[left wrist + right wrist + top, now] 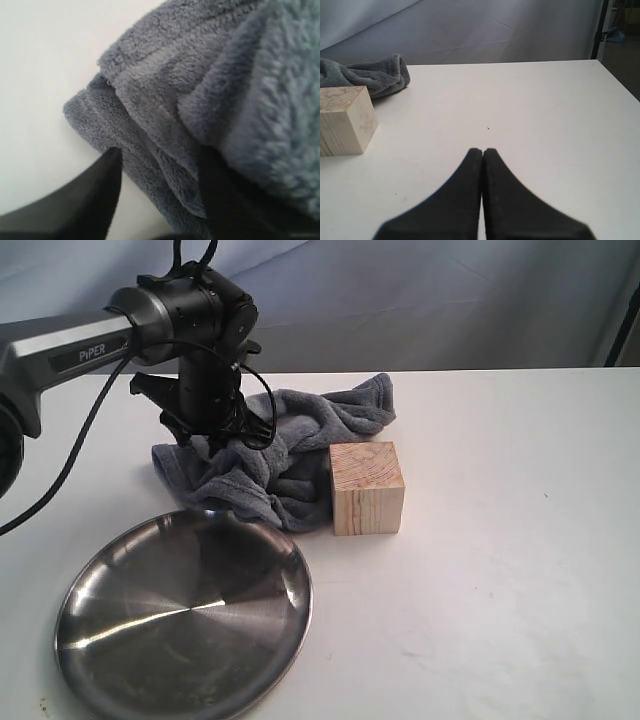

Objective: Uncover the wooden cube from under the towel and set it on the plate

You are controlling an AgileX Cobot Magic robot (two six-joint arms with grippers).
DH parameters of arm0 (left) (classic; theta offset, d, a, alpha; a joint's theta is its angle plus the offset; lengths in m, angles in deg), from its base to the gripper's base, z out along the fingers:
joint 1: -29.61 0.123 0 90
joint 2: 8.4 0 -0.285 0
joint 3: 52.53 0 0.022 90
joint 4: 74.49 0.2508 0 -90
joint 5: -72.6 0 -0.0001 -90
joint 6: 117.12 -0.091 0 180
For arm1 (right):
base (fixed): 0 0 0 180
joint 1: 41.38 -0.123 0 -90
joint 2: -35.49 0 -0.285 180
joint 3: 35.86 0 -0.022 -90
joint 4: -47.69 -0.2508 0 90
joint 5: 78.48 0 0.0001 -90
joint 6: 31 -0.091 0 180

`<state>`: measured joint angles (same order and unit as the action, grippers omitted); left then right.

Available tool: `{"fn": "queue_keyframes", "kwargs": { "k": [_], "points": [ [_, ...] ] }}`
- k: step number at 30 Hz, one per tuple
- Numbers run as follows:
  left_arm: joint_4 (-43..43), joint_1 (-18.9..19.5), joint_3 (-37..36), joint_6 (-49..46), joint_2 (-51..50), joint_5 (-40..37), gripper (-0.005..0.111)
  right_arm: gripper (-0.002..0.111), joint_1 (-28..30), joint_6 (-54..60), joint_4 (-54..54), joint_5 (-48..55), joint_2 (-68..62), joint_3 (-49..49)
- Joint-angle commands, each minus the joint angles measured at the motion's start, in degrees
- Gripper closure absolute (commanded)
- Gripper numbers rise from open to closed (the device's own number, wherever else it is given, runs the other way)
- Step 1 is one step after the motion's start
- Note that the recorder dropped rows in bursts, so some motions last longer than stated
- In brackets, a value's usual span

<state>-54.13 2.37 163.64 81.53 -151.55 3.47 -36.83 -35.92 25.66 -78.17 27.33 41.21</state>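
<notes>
Uncovering done: the wooden cube (367, 489) stands bare at frame centre, touching the bunched towel (290, 450). Transfer to the plate (100, 660), lower left, is left to do. Tools: left gripper (160, 167) spread astride a towel fold; right gripper (483, 150) pressed together.

Robotics lab or test bench, by the look of it. Bare white tabletop (500, 570), grey cloth backdrop (450, 300) hung behind, black stand pole (598, 30) beside the table. Black robot arm (190, 320) marked PiPER, loose cabling (60, 480) trailing. Staged props only: towel (290, 440), wooden cube (367, 488), plate (180, 620).
</notes>
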Motion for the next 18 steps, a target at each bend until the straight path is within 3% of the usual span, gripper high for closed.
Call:
{"fn": "queue_keyframes", "kwargs": {
  "k": [1,6,18],
  "points": [
    [-0.2,0.0,0.2,0.8,0.1,-0.2,0.034,0.105,0.0,-0.2,-0.3,0.7,0.4,0.1],
    [-0.2,0.0,0.2,0.8,0.1,-0.8,0.022,0.105,0.0,-0.2,-0.3,0.7,0.4,0.1],
    [6.0,0.0,1.8,0.8,0.6,-0.8,0.021,0.105,0.0,-0.2,-0.3,0.7,0.4,0.1]
  ]
}}
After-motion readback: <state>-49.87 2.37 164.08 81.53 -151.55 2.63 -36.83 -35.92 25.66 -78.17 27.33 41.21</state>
